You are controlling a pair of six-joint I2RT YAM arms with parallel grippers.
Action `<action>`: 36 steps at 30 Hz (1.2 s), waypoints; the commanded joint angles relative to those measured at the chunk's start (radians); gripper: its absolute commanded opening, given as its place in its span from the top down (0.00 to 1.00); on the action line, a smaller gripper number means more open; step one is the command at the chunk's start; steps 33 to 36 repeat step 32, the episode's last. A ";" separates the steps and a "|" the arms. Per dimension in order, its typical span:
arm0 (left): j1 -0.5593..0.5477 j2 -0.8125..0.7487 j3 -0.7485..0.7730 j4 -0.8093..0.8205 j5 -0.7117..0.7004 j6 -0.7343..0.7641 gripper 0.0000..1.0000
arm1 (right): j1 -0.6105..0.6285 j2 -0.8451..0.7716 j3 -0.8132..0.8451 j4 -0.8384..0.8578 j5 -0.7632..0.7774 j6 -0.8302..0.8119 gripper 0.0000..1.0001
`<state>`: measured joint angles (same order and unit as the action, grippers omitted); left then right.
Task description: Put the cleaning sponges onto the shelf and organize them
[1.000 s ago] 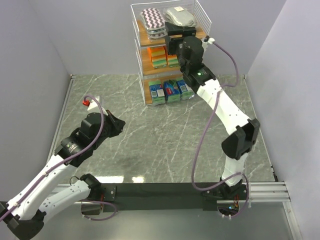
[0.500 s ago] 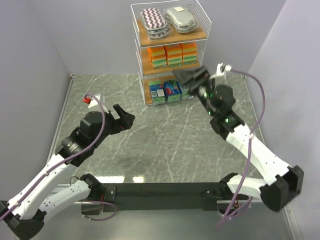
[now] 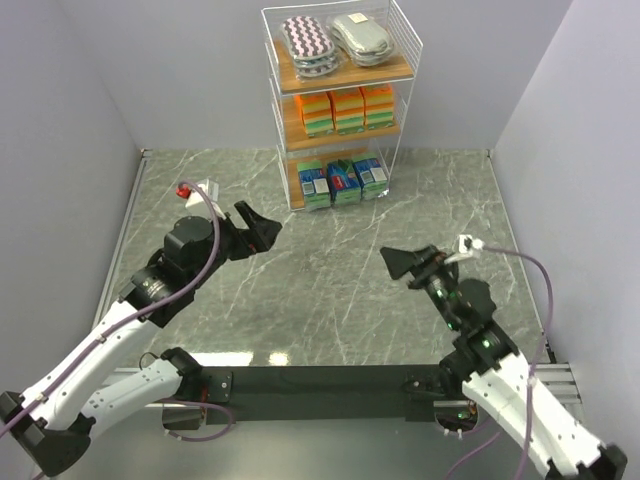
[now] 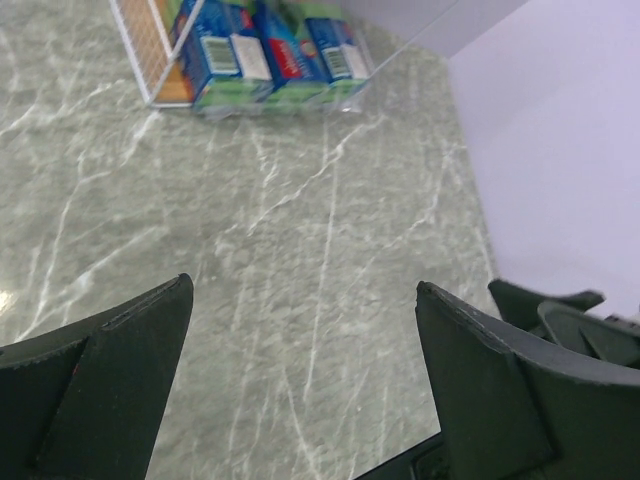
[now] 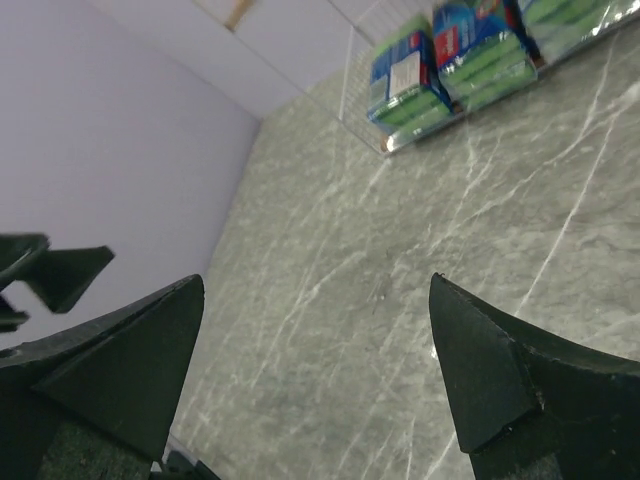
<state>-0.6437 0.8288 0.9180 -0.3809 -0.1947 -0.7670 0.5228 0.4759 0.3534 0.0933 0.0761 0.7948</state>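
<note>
Both my pincers are empty, jaws spread wide. My left gripper (image 3: 258,228) hangs over the marble table (image 3: 330,300), left of centre, pointing toward the shelf (image 3: 350,77). My right gripper (image 3: 402,264) hovers on the near right, well apart from the shelf, which stands far centre by the wall. Top tier: purple-white striped pack (image 3: 307,42) left, silvery-grey pack (image 3: 361,36) right, side by side. Middle tier: three orange-yellow packs (image 3: 347,108) in a row. Bottom tier: three blue-green packs (image 3: 343,180) in a row
</note>
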 commanded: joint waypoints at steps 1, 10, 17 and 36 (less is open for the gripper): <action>0.004 -0.033 -0.008 0.094 0.029 0.023 0.00 | -0.006 -0.207 -0.060 -0.125 0.076 0.017 0.00; 0.004 -0.049 -0.004 0.109 -0.005 0.005 0.01 | -0.006 -0.658 -0.129 -0.444 0.128 0.090 0.00; 0.004 -0.068 -0.010 0.134 0.001 0.044 0.01 | -0.006 -0.698 -0.103 -0.540 0.188 0.090 0.00; 0.003 -0.109 -0.028 0.191 -0.022 0.133 0.00 | -0.007 -0.700 -0.120 -0.557 0.269 0.092 0.00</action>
